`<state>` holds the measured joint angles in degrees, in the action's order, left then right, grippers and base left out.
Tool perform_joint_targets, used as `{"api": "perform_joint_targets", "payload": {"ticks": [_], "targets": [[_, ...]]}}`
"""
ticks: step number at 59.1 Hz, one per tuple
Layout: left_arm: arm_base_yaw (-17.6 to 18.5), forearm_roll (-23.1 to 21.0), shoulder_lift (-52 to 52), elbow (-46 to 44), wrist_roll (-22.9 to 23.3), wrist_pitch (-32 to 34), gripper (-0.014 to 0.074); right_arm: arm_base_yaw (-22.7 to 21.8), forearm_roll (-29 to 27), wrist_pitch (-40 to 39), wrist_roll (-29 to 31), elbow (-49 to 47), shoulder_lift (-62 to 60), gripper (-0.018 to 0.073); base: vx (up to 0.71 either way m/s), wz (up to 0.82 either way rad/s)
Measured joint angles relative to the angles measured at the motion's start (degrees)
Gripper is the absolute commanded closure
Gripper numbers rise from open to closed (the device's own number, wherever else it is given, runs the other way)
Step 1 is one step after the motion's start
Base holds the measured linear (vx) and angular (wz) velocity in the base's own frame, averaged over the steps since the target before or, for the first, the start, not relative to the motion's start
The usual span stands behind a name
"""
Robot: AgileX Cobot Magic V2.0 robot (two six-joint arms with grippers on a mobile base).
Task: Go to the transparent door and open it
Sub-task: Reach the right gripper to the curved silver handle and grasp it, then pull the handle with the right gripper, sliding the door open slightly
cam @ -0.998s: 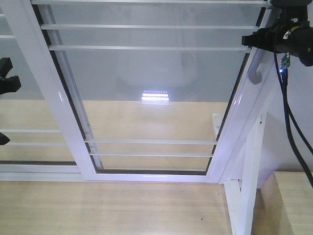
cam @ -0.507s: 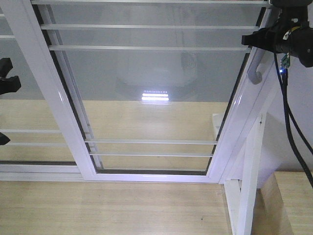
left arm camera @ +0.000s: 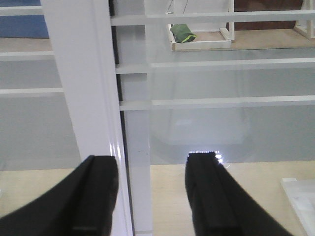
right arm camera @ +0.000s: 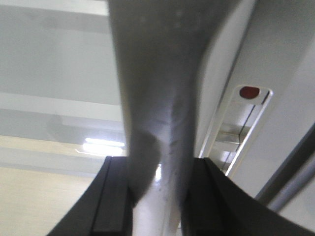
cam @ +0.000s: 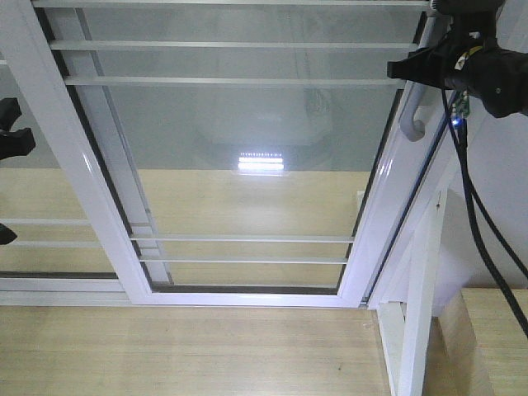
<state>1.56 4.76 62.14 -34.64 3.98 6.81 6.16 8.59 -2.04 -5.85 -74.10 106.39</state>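
The transparent door fills the front view: clear glass with thin white bars in a white frame. Its curved grey handle is on the right stile. My right gripper is shut on the handle, up at the top right. In the right wrist view the handle runs between the gripper's two black fingers, which press on both sides. My left gripper is open and empty at the far left edge. In the left wrist view it faces the door's left stile without touching it.
A dark gap shows between the door's right stile and the fixed jamb. A white post stands at the lower right beside a wooden box. A black cable hangs from the right arm. A neighbouring panel's stile lies behind the glass.
The door has slid a little to the left, and a gap has opened at its right stile. My right gripper moved left with the handle. The left gripper has not moved.
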Motion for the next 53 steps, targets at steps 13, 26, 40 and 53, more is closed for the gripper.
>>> {"api": "perform_joint_targets", "payload": {"ticks": [13,26,40,53], "targets": [[0.0,0.0,0.0,0.0,0.0,0.0,0.0145,4.44,-1.01,-3.4,0.43,0.0,1.02,0.0565,0.0,0.0],[0.0,0.0,0.0,0.0,0.0,0.0,0.0145,9.1,-1.23,-8.1,0.84,-0.5,2.85,0.0565,0.0,0.0],[0.0,0.0,0.0,0.0,0.0,0.0,0.0145,13.53,-2.11,-10.24,1.31,-3.33,5.68,0.0565,0.0,0.0],[0.0,0.0,0.0,0.0,0.0,0.0,0.0145,16.31,-2.5,-9.84,1.37,-6.92,8.17,0.0565,0.0,0.0]]}}
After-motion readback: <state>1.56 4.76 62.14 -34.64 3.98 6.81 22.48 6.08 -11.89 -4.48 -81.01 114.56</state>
